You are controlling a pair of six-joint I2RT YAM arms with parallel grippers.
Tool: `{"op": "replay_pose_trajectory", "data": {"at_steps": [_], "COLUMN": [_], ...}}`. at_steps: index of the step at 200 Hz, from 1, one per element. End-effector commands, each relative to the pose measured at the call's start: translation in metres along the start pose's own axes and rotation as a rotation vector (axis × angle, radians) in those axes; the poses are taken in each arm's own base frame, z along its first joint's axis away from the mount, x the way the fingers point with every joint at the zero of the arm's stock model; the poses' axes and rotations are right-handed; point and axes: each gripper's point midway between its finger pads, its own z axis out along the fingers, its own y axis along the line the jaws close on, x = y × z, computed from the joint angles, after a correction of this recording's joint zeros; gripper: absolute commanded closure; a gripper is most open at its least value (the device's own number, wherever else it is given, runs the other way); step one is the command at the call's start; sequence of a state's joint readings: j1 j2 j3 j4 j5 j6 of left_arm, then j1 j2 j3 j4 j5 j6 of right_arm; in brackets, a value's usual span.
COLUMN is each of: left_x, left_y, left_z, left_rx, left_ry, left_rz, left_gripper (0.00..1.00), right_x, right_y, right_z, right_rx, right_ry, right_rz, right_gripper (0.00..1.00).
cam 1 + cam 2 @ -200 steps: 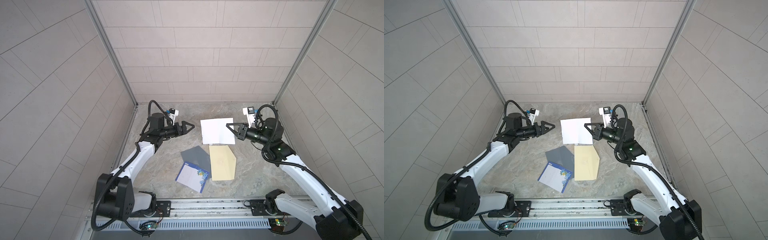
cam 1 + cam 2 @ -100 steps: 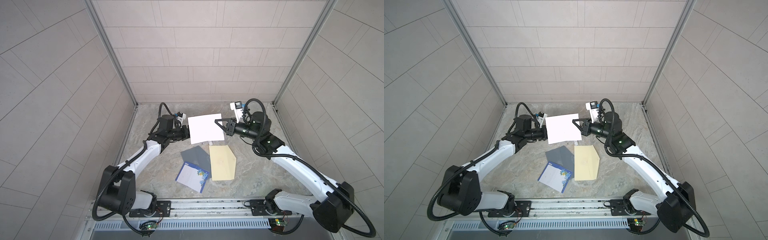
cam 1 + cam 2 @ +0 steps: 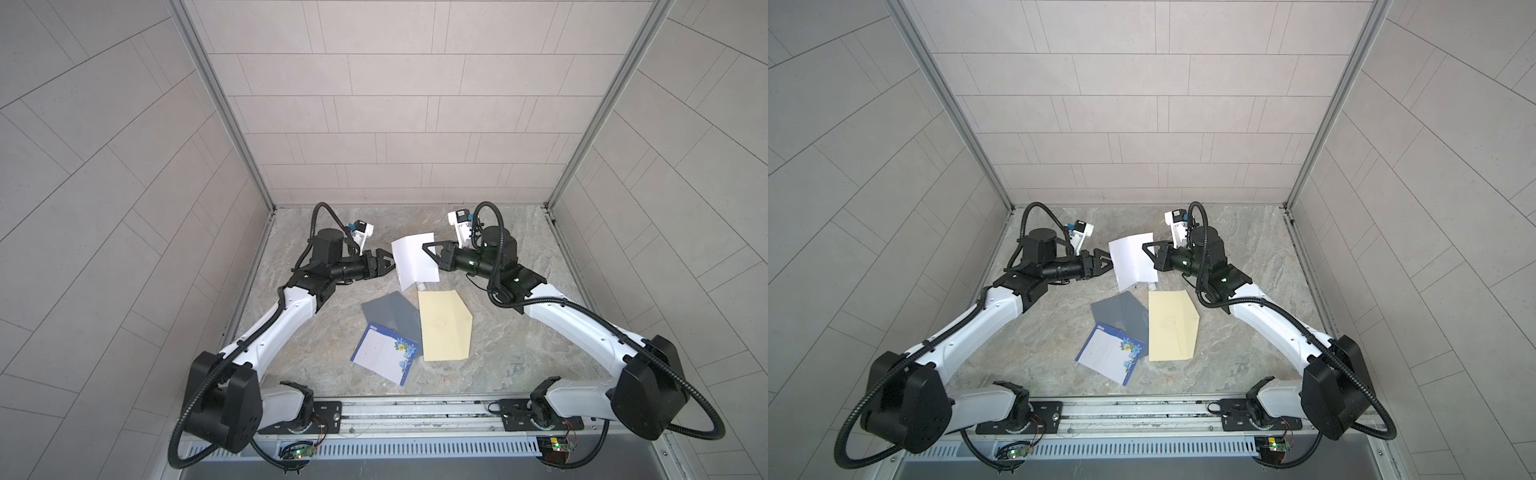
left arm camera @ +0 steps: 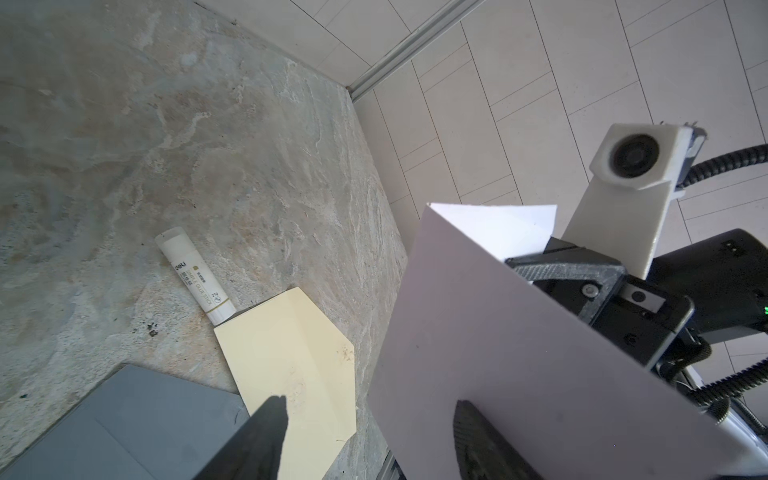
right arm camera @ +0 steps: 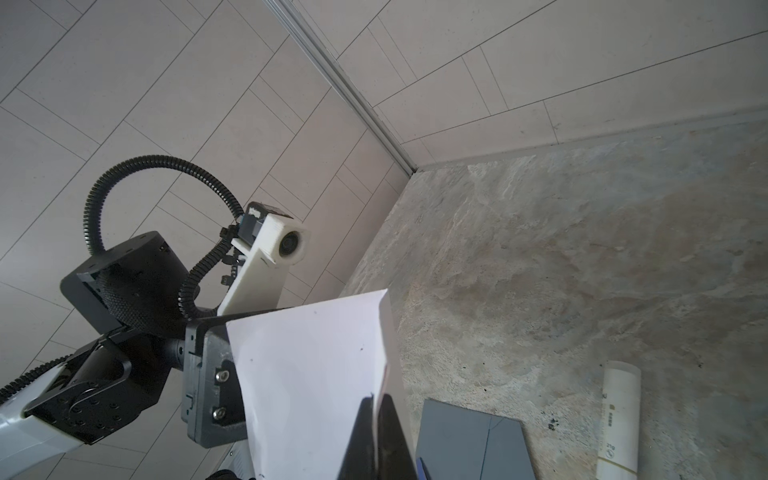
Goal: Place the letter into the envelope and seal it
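**Top views.** Letter [image 3: 415, 262]: a white folded sheet, held in the air over the back of the tabletop [image 3: 498, 365]. The right pincer [image 3: 428, 249] is clenched on its right edge. The left pincer [image 3: 388, 262] is released, its jaws standing apart at the left edge. The step looks like a two-arm steadying or hand-over. To do it well, the left should close squarely on the edge, clear of the fold, and neither arm should pull, or the paper will buckle.

**Left wrist view.** The sheet's edge [image 4: 498, 353] lies between the parted fingers [image 4: 274, 419] or just beyond them; I cannot tell which. Check that before closing.

**Right wrist view.** The jaws are pressed together on the sheet [image 5: 311, 374].

**Count.**
- Letter: one.
- Cream envelope [image 3: 444, 324]: one, lying flat with its flap open.
- Grey envelope [image 3: 390, 311]: one, touching the cream one.
- Flowered notepaper [image 3: 382, 359]: one.
- Glue stick [image 4: 195, 276]: one.
- Pincers: two.
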State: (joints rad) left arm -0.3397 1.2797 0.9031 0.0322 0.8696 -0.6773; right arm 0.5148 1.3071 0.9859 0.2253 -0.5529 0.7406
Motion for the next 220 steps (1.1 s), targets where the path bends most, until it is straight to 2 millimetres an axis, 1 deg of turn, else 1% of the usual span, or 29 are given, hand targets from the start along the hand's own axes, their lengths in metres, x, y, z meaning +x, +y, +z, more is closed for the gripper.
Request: {"op": "replay_pose_trajectory", "data": {"at_steps": [1,24,50,80,95,112,127,141,151,168,172,178,185,190,201,210,220], "left_x": [0.000,-0.005,-0.004,-0.001,-0.001,-0.003,-0.004,-0.003,-0.003,-0.002,-0.002,-0.002,-0.003,-0.003,-0.003,-0.005,-0.006], "left_y": [-0.016,-0.034,-0.050,-0.055,-0.058,-0.064,-0.072,-0.077,-0.079,-0.079,-0.079,-0.078,-0.077,-0.076,-0.075,-0.076,-0.075], "left_z": [0.005,0.003,-0.002,-0.003,-0.003,-0.005,-0.007,-0.008,-0.009,-0.009,-0.009,-0.008,-0.008,-0.007,-0.007,-0.007,-0.007], "left_rx": [0.063,0.138,0.202,0.231,0.254,0.281,0.318,0.348,0.362,0.370,0.369,0.366,0.361,0.359,0.355,0.353,0.350], "left_ry": [0.011,-0.019,-0.009,0.011,0.007,0.006,0.004,0.012,0.015,0.020,0.019,0.016,0.012,0.012,0.008,0.003,0.000], "left_rz": [0.045,0.086,0.136,0.143,0.161,0.143,0.149,0.145,0.140,0.131,0.130,0.127,0.123,0.121,0.119,0.118,0.116], "left_gripper": [0.29,0.28,0.25,0.25,0.26,0.28,0.33,0.43,0.52,0.72,0.76,0.79,0.83,0.85,0.86,0.86,0.87], "right_x": [-0.009,-0.008,-0.001,0.003,0.005,0.008,0.010,0.011,0.012,0.014,0.014,0.015,0.015,0.015,0.014,0.015,0.013], "right_y": [0.018,0.026,0.038,0.055,0.059,0.058,0.056,0.051,0.048,0.043,0.041,0.040,0.037,0.036,0.035,0.034,0.036], "right_z": [-0.001,0.002,0.000,-0.006,-0.009,-0.008,-0.006,-0.005,-0.004,-0.003,-0.004,-0.005,-0.006,-0.008,-0.012,-0.017,-0.025], "right_rx": [-0.076,-0.132,-0.194,-0.280,-0.300,-0.302,-0.296,-0.280,-0.267,-0.238,-0.231,-0.220,-0.205,-0.195,-0.183,-0.177,-0.179], "right_ry": [-0.041,-0.025,0.017,0.054,0.066,0.080,0.086,0.085,0.083,0.085,0.085,0.087,0.085,0.083,0.074,0.064,0.048], "right_rz": [0.001,0.025,0.030,0.028,0.027,0.032,0.038,0.044,0.044,0.044,0.043,0.043,0.043,0.044,0.041,0.038,0.030], "right_gripper": [1.00,1.00,1.00,1.00,1.00,1.00,1.00,1.00,1.00,1.00,0.98,0.91,0.83,0.75,0.62,0.55,0.50]}}
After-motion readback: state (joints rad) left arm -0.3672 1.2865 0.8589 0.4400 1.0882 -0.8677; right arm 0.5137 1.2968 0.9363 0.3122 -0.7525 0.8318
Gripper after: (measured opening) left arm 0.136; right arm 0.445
